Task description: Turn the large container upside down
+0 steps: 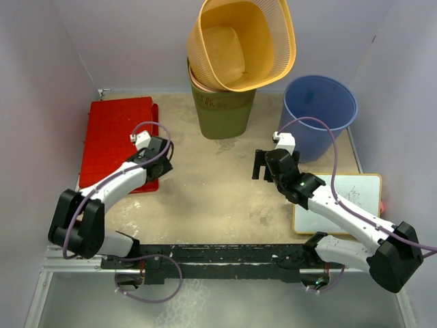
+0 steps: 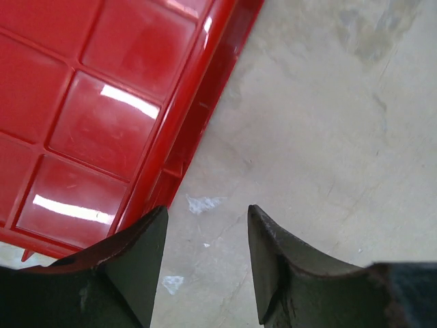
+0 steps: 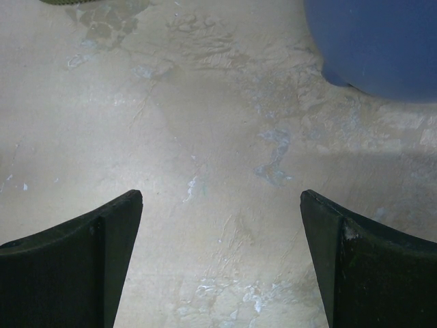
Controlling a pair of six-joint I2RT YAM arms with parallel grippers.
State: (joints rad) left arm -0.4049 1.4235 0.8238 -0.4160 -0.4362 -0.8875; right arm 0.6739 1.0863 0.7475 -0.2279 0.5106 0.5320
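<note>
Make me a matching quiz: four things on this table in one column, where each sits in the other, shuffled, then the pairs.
1 red tray
2 blue bucket
3 orange basket
4 whiteboard

A on the green bin
B back right
C left side
D front right

Pairs: 1-C, 2-B, 3-A, 4-D

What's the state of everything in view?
red tray: flat on table, gridded face up
yellow basket: tilted, nested atop olive bin
olive bin: upright, mouth filled
blue bucket: upright, empty
whiteboard: flat on table
left hand: open, empty, beside red tray's rim
right hand: wide open, empty, over bare table
</note>
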